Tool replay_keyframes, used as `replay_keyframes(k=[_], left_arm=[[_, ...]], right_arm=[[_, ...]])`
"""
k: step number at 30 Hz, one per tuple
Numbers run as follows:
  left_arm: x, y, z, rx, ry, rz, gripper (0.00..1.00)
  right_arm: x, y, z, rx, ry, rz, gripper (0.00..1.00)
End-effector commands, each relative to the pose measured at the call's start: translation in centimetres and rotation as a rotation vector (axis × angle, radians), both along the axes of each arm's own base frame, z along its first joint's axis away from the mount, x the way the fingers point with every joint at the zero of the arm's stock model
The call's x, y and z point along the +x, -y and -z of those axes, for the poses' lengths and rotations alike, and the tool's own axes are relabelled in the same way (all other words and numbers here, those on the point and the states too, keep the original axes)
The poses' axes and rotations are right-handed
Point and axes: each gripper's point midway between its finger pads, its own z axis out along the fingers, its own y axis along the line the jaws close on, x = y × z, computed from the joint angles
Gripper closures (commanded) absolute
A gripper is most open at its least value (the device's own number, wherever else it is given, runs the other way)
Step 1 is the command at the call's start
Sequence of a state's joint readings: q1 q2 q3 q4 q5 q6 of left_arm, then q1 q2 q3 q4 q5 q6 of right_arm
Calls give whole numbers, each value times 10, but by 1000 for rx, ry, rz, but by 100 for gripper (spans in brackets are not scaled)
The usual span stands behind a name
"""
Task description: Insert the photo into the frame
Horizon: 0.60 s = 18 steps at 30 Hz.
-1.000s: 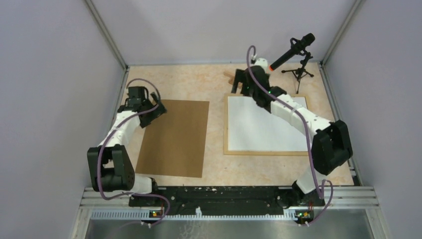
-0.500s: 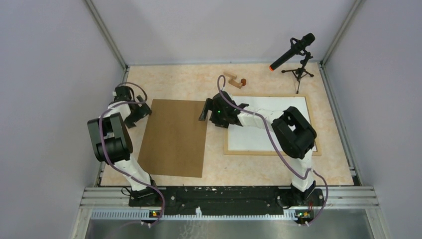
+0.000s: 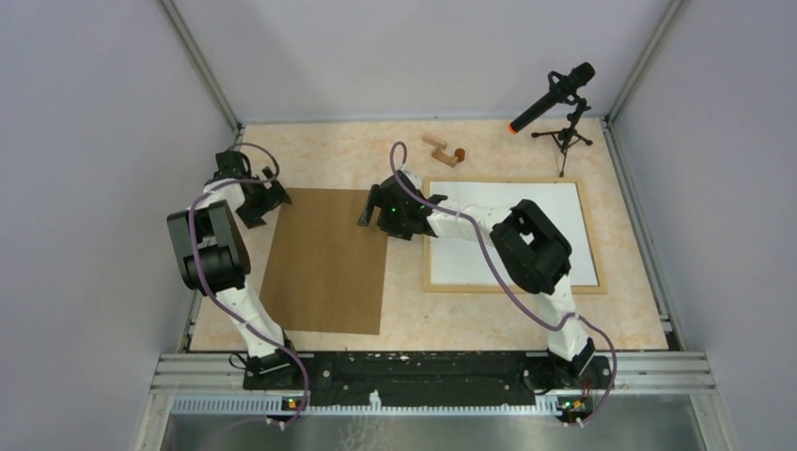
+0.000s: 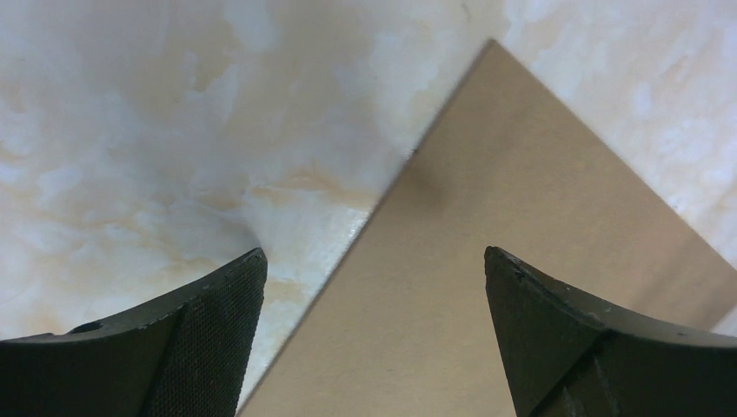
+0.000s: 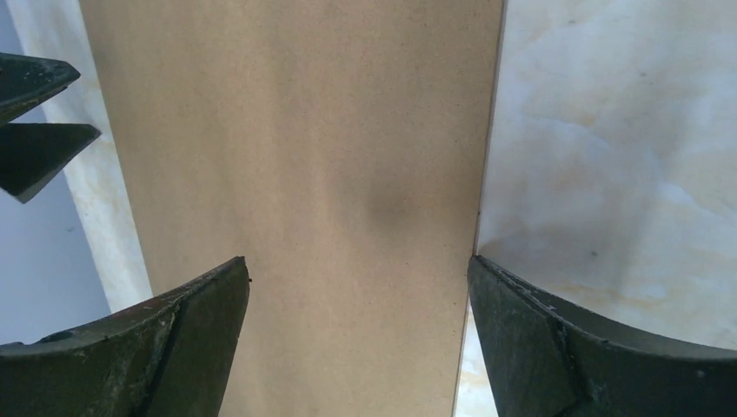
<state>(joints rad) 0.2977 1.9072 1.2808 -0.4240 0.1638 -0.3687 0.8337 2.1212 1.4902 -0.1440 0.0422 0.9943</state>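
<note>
A: From the top camera, where does the frame lie?

B: The frame (image 3: 512, 288) lies flat on the right half of the table (image 3: 338, 150), with its pale rails around a white panel (image 3: 554, 235). A brown board (image 3: 324, 272) lies flat to its left, near but not touching. The right arm reaches across the frame's far left part. The right end effector (image 3: 368, 211) is past the left rail, at the board's far right corner. The left end effector (image 3: 270, 200) is at the board's far left corner, well apart from the frame. Small wooden blocks (image 3: 442, 150) and a microphone (image 3: 554, 94) stand beyond the frame.

A: And the photo?

B: No printed face shows, so where it lies cannot be told.

A: What does the left wrist camera give?

B: The left end effector (image 4: 374, 256) is spread wide and holds nothing. The board (image 4: 469, 313) has a corner pointing away, and one edge runs between the fingers. One finger (image 4: 200, 339) is over bare table (image 4: 156, 122) and the other is over the board.

A: And the right wrist camera?

B: The right end effector (image 5: 358, 261) is also wide open and empty. The board (image 5: 304, 130) fills the gap between its fingers. One finger (image 5: 556, 347) sits just off the board's edge over the table (image 5: 608, 130). Whether either finger touches the board cannot be told.
</note>
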Motion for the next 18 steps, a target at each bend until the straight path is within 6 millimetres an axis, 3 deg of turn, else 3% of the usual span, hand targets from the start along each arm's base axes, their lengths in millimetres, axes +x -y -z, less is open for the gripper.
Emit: replay_keyframes(k=[1,10,12,15,18], left_arm=[[-50,49,55,-253,-216,17,2],[-66,83,65,-444,-228,43,2],[-69,82,64,-435,-237,48,3],[-62,61,53,-327,-201,42,2],[-57,81,38,-450,-145,80,3]], right_arm=[[-8,-14,12,10,-47,-26,7],[2,-43,-57,204,45,-60,9],[4,-46,-75,232,73,-61,10],[8,-42,-85,237,103,-52,11],[10,-46,-97,281,132,-65,11]])
